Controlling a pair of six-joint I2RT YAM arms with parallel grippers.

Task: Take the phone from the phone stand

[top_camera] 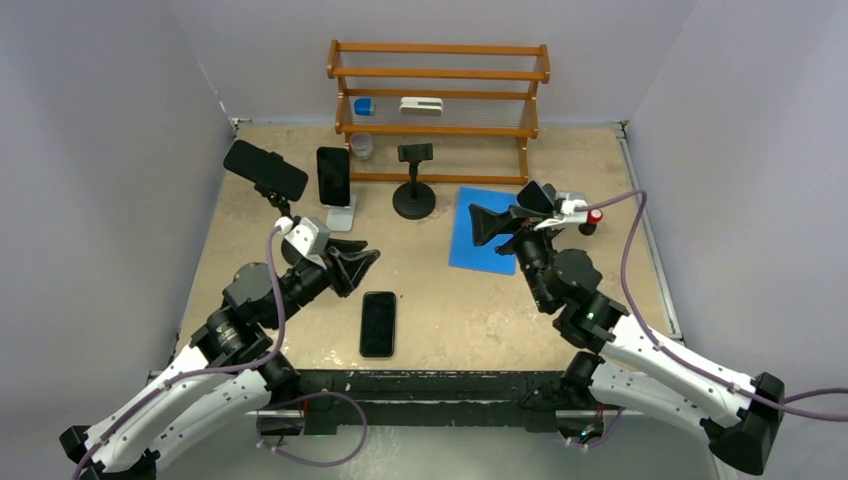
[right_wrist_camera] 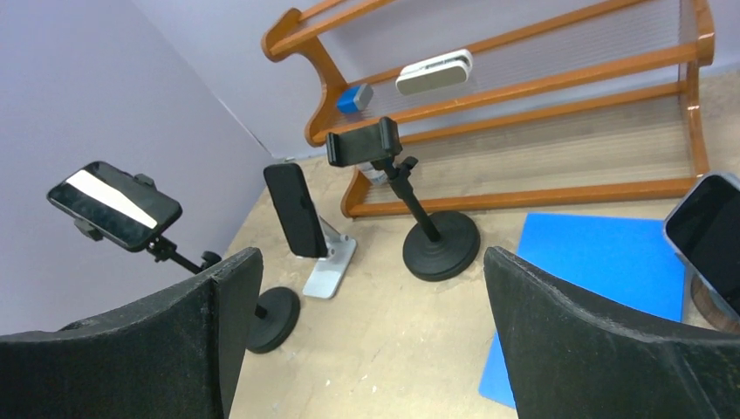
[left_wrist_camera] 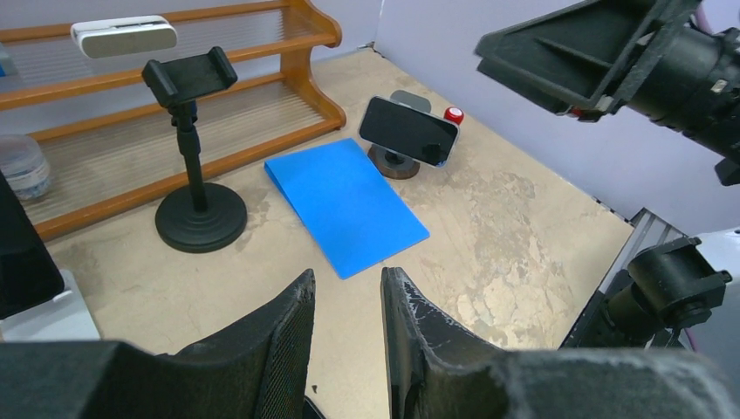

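**A:** Which phones are on stands?

**B:** Three. The upright phone (top_camera: 334, 175) leans on a silver stand (top_camera: 343, 213), far and left of centre, with its long axis vertical. The far-left phone (top_camera: 265, 170) is clamped sideways on a black stand (top_camera: 287, 208), so its long axis runs roughly left to right. The right-hand phone (left_wrist_camera: 408, 131) sits sideways on a round base (left_wrist_camera: 393, 163), just right of the blue mat (left_wrist_camera: 345, 205). A fourth phone (top_camera: 378, 323) lies flat on the surface (top_camera: 470, 300) near the arms. The clamp stand (top_camera: 414, 185) in the middle is empty.

**A:** And the grippers?

**B:** The right gripper (top_camera: 502, 218) is spread wide with nothing between its jaws. The left gripper (left_wrist_camera: 349, 284) shows only a narrow gap and also holds nothing.

**A:** Which arm is nearer to what?

**B:** The right gripper hovers over the blue mat with its fingers aimed left. The right-hand phone is just beside it on its right, at the edge of its wrist view, so reaching it means swinging right. The upright phone lies well to its left, past the clamp stand. The left gripper is nearer that one, which sits on its far side, but its fingers point right.

**A:** So which phone is meant?

**B:** I cannot tell. My guess is that the wide right gripper takes one, closing across the phone's short width.
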